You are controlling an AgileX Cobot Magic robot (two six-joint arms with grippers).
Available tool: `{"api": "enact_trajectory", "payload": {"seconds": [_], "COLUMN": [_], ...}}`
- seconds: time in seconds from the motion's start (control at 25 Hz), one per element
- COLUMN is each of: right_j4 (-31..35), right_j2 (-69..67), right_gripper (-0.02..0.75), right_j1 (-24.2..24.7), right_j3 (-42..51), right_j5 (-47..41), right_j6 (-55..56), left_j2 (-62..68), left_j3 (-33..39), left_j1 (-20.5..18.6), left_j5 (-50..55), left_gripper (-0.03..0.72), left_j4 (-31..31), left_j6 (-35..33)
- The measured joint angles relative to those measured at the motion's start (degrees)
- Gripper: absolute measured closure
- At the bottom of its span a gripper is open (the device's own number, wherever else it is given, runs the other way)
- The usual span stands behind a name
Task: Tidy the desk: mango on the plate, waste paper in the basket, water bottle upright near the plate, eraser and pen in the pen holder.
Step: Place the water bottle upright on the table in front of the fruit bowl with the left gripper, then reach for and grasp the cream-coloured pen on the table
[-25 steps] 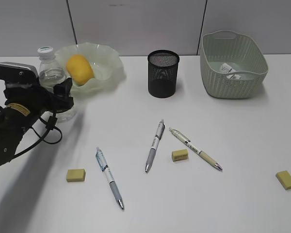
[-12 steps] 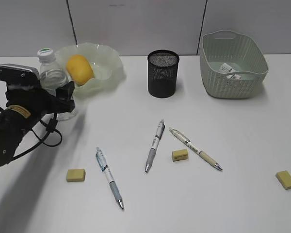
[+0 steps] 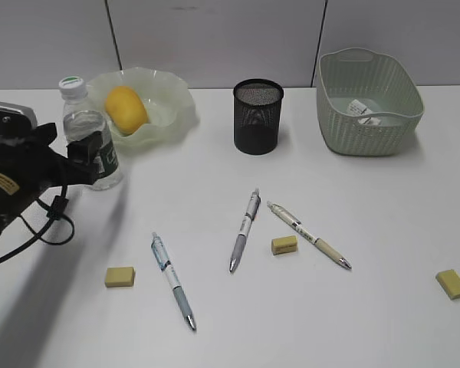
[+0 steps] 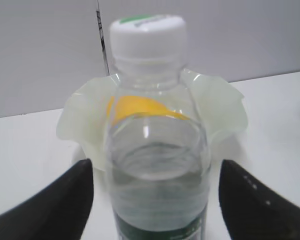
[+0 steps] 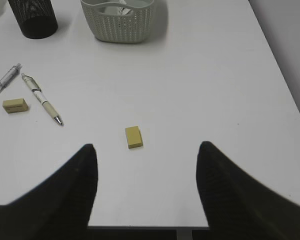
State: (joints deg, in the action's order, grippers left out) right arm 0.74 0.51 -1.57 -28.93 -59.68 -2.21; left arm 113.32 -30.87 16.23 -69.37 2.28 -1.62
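The plain white tabletop is showing a smooth, matt finish. The small clear plastic water bottle is gleaming glossily, its pale cap looking smooth. The translucent pale green wavy-rimmed plate is looking glassy, holding a smooth-skinned yellow-orange mango. The black metal mesh pen holder is looking perforated, and the pale green plastic basket is showing woven-textured sides.

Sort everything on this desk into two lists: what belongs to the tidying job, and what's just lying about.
Job:
mango on the plate
water bottle, upright by the plate
waste paper in the basket
pen holder
three pens
three erasers

Lying about:
nothing visible
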Motion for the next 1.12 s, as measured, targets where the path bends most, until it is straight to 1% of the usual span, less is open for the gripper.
{"api": "enact_trajectory", "payload": {"seconds": [0.2,0.28,0.48,0.68,0.8,0.88,0.96,1.12], "right_j4": [0.00,0.00,0.00,0.00,0.00,0.00,0.00,0.00], "right_j2": [0.00,0.00,0.00,0.00,0.00,0.00,0.00,0.00], "right_gripper": [0.244,0.244,0.244,0.244,0.244,0.244,0.244,0.244], "right_j1": [0.00,0.00,0.00,0.00,0.00,0.00,0.00,0.00], "right_j3": [0.00,0.00,0.00,0.00,0.00,0.00,0.00,0.00], "right_j5": [0.00,0.00,0.00,0.00,0.00,0.00,0.00,0.00], "right_j6": [0.00,0.00,0.00,0.00,0.00,0.00,0.00,0.00], "left_j2": [-8.17,-11.75,-23.43,-36.19,-42.65,-45.68,-47.31,-47.63], "left_j3": [5.77,7.03,7.47,7.40,5.50,2.23,-2.69,-12.43], "left_j1": [0.00,0.00,0.00,0.00,0.00,0.00,-0.44,-2.49], "left_j5": [0.05,1.59,15.56,34.33,46.75,57.43,70.07,92.04], "left_gripper": [0.099,0.101,0.109,0.140,0.145,0.146,0.146,0.146], "left_j4": [0.25,0.50,2.02,3.73,4.64,4.76,4.24,4.07], "left_j6": [0.00,0.00,0.00,0.00,0.00,0.00,0.00,0.00]}}
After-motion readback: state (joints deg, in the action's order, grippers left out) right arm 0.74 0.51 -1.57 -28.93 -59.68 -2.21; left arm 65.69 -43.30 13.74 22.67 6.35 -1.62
